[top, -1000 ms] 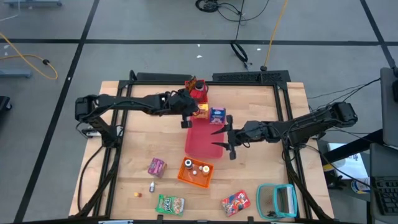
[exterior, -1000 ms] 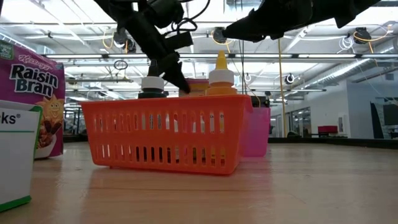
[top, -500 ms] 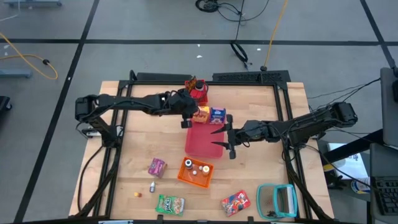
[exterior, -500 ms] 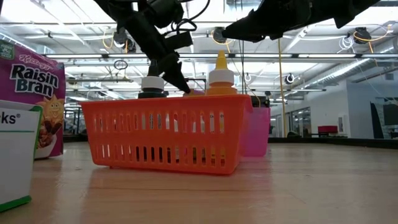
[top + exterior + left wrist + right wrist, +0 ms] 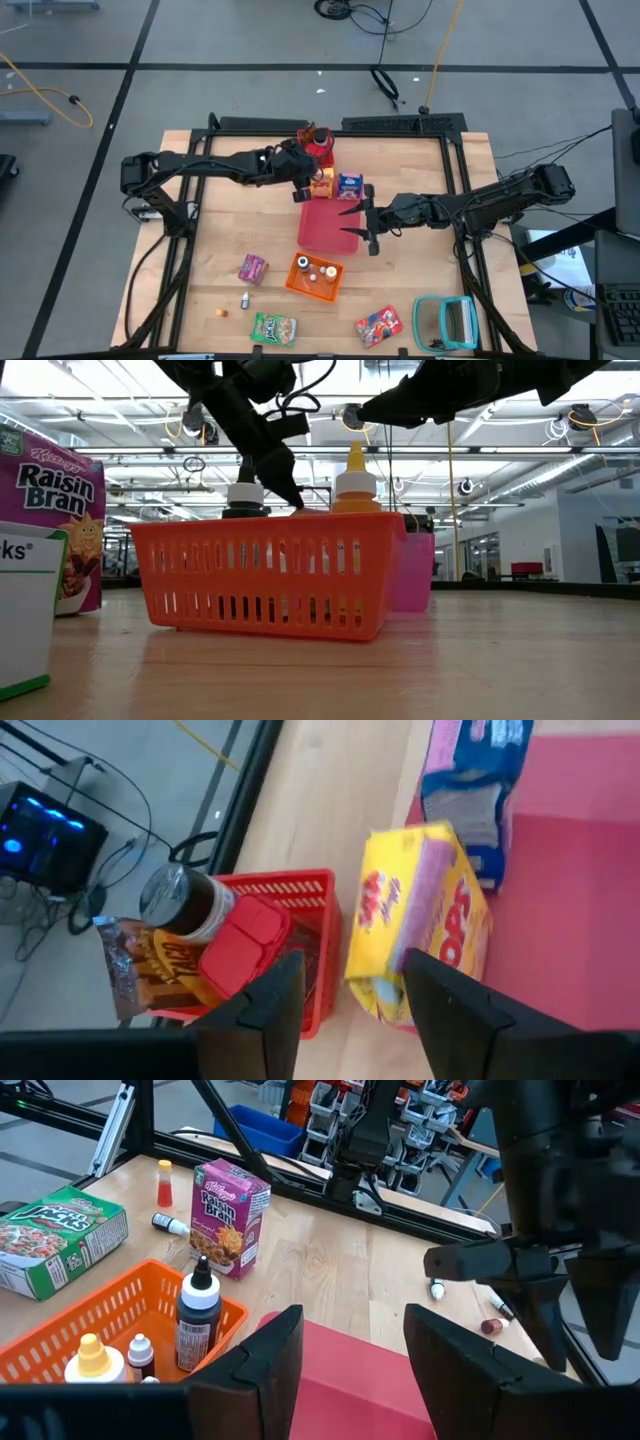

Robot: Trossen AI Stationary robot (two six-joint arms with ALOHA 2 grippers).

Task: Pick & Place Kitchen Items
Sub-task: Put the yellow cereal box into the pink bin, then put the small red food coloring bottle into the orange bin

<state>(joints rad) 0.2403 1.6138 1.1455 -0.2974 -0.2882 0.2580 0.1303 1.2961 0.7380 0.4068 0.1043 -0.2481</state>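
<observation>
Hovering my left gripper (image 5: 345, 1005), fingers spread, empty, over yellow cardboard snack carton (image 5: 420, 920) lying at far edge of pink-red plastic bin (image 5: 580, 910). Carton dead ahead between fingers. Right gripper (image 5: 358, 224) open, waits farther off.

Bright overhead light, soft shadows, sharp
</observation>
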